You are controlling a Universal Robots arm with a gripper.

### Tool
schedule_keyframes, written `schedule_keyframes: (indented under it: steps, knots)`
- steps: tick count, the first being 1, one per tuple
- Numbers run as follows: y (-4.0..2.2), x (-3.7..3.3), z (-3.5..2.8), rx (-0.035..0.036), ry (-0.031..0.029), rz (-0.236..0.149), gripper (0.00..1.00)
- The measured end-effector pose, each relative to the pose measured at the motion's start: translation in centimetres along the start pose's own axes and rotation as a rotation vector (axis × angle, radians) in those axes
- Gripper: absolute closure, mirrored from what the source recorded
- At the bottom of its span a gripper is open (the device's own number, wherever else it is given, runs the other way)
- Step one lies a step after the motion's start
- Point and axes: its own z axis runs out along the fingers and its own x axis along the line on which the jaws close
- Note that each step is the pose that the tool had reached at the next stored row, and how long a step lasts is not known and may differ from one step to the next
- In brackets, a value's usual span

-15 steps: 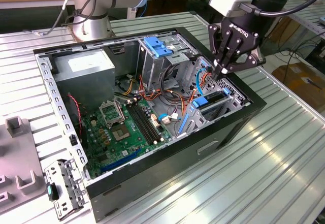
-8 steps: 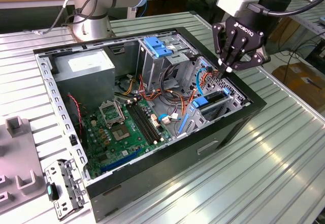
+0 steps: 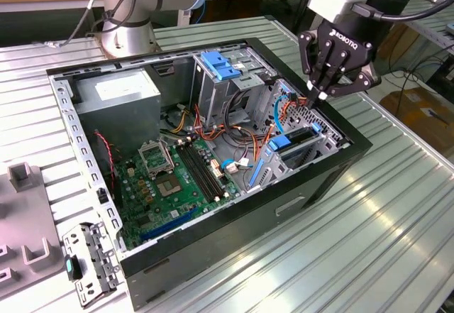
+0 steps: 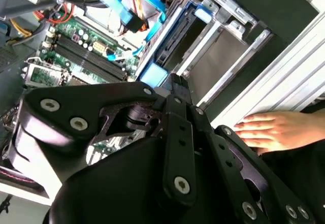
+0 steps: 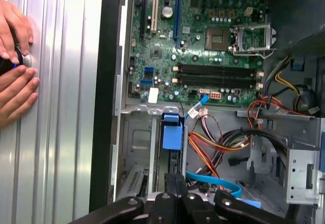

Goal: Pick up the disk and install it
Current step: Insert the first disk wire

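The gripper (image 3: 317, 96) is hanging over the open computer case (image 3: 213, 253) at its end on the exterior view's right. Its black fingers (image 5: 171, 186) are clenching together on nothing and pointing down toward the drive cage (image 3: 320, 141). The disk (image 3: 290, 145) is sitting edge-up in that cage, at the case's near corner on the exterior view's right, with its blue carrier rail showing along the top. It is lying just below the fingertips, and whether they are touching it cannot be told. In the first wrist view the disk's blue tab (image 5: 171, 131) is showing just beyond the closed fingertips. The green motherboard (image 3: 170, 178) is lying on the case floor to the exterior view's left of the disk. A tall grey cage with a blue latch (image 3: 216, 64) is standing at the far side, and the power supply (image 3: 117, 93) is occupying the far corner on the exterior view's left. A person's hands (image 5: 15, 71) are resting on the ribbed metal table (image 3: 397, 213) beside the case.
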Motion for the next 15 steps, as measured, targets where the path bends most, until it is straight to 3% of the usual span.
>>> schedule_keyframes:
  steps: [5, 8, 12, 15]
  knots:
    - [-2.32, -0.01, 0.12, -0.0002, 0.002, 0.0, 0.89]
    - [-3.17, -0.07, 0.18, -0.0002, 0.0031, 0.0, 0.89]
    - [-3.73, -0.12, 0.23, 0.0001, 0.0031, -0.013, 0.89]
    - [-3.74, -0.12, 0.25, 0.0017, 0.0041, -0.064, 0.89]
